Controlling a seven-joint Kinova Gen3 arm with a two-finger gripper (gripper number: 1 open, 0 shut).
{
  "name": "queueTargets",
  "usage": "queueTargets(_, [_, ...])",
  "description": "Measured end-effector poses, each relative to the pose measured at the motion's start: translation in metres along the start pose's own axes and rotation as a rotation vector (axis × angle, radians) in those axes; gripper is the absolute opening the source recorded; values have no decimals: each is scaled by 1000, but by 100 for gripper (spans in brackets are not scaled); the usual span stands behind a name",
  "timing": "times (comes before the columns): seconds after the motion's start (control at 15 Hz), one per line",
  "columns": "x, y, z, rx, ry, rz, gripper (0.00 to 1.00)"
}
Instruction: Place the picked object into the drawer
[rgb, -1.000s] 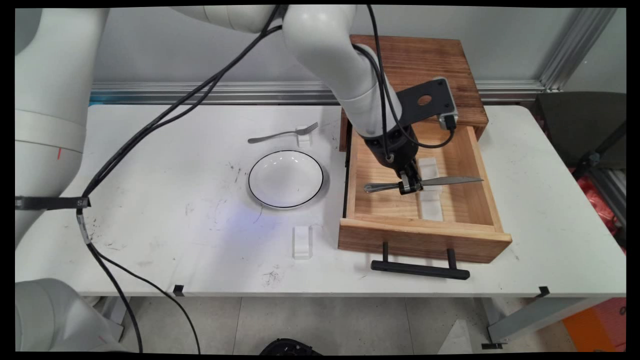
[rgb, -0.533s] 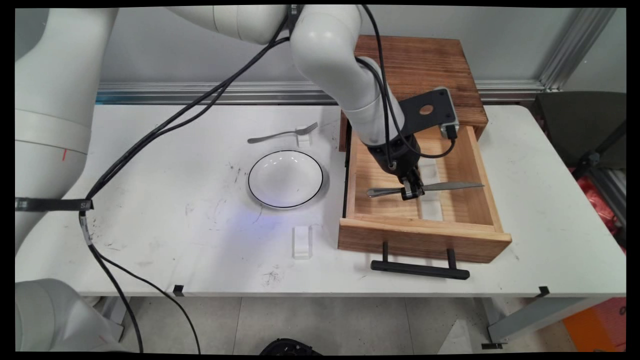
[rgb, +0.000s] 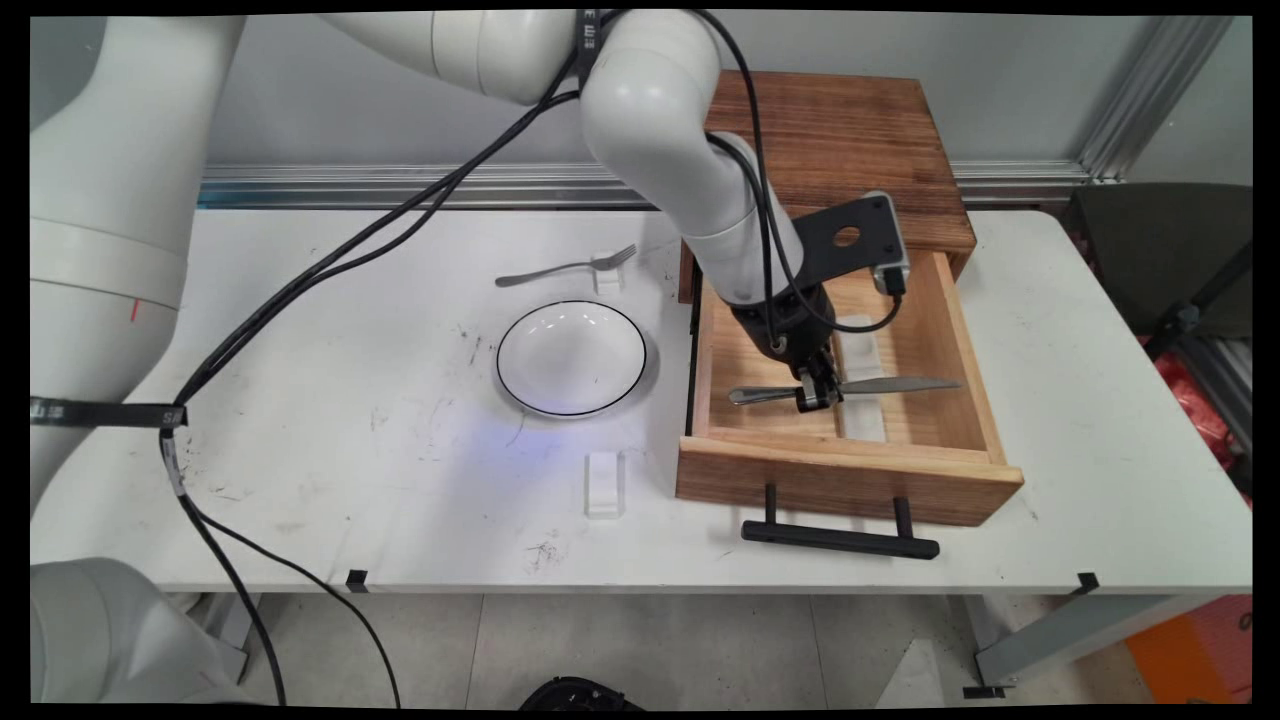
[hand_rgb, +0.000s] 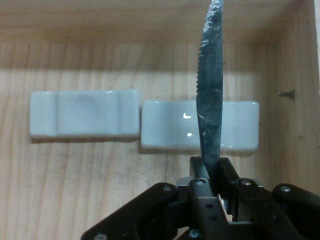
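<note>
My gripper (rgb: 817, 392) is shut on a steel knife (rgb: 900, 385) and holds it level inside the open wooden drawer (rgb: 845, 478). The knife's handle points left and its blade points right. In the hand view the serrated blade (hand_rgb: 210, 90) rises from between my fingers (hand_rgb: 197, 172) and crosses over the right one of two white rests (hand_rgb: 235, 125) on the drawer floor. The other white rest (hand_rgb: 82, 114) lies to its left, uncovered. The drawer stands pulled out of a wooden cabinet (rgb: 840, 130).
A white plate with a black rim (rgb: 571, 357) sits left of the drawer. Behind it a fork (rgb: 560, 268) leans on a small clear rest (rgb: 606, 270). Another clear rest (rgb: 605, 484) stands near the table's front. The drawer's black handle (rgb: 840, 538) juts toward the near edge.
The gripper has come down into the drawer with the knife, a little toward the drawer's front. The knife now hangs closer over the white rests.
</note>
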Motion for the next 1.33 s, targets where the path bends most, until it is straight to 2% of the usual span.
queueTargets(1.33, [-16,-6,33,-14,18,17,0])
